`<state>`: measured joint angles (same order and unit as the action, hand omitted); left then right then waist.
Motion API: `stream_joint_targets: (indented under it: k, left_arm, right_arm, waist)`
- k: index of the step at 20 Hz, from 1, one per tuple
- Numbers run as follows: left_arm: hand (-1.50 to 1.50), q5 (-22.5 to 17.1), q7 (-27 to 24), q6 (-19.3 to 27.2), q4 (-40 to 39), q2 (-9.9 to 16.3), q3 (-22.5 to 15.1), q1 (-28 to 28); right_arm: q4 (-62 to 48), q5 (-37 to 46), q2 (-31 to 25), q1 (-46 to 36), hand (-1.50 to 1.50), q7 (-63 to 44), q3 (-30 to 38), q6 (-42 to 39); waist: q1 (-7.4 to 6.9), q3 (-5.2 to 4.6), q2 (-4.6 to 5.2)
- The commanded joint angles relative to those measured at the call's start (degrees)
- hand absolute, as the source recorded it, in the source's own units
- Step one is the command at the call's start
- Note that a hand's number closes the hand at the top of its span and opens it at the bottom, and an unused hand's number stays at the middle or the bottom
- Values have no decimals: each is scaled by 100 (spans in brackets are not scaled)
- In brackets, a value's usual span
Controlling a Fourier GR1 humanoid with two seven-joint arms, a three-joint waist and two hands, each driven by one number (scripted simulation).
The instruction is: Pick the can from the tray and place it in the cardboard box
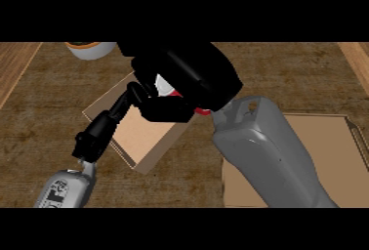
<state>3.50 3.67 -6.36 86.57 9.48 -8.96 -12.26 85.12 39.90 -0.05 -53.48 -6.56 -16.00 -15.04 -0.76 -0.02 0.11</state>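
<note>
- Right hand [184, 80], black and bulky, sits at centre of the head view on a grey forearm that comes in from the near right. Its fingers curl round a small red-and-white can [169, 90]; only slivers of the can show, white and red near the palm and a red edge at the hand's lower right.
- The can is up in that grasp, above the far right corner of the open brown cardboard box [137, 134]. Whether it has cleared the box wall or already hangs over the opening cannot be read; the hand covers that corner.
- A flat tan tray [331, 146] lies at the right, partly under the forearm.
- Left hand [101, 132] shows as a slim black shape running from a grey wrist at near left toward the box. Fingers released or clenched: cannot tell.
- A white cup with an orange rim [90, 48] stands at the far left, apart from the work.
- Handling judgement: the can likely rigid, light and smooth-walled, so prone to slide or roll if tipped. Best held round the side wall at mid height, thumb opposite fingers, axis upright.
- The box walls look thin; lower the can inside before letting go.
</note>
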Motion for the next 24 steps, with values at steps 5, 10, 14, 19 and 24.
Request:
stream_joint_targets:
  k: [5,10,14,19,24]
  left_arm:
    - [0,212,-4,132,98,-290,-176,116]
    - [0,102,-301,-147,-115,-98,-3,181]
    - [0,334,144,177,-64,-412,-165,-209]
    - [0,288,39,23,-152,-466,-194,-202]
    - [0,67,61,-275,-20,-200,-11,-196]
  right_arm:
    - [-2101,360,5,-591,150,598,-623,1361]
    - [-3185,-292,5,-662,150,716,-887,1771]
    - [-3748,-1143,5,-678,-150,598,-885,1619]
    - [-4529,-1970,5,-1055,-150,1137,-1110,1912]
    - [-4344,-3071,5,-791,-150,1842,-270,2301]
  waist:
    - [-65,-2,15]
    - [-130,-3,36]
    - [-173,-1,52]
    - [-201,-1,54]
    - [-302,6,92]
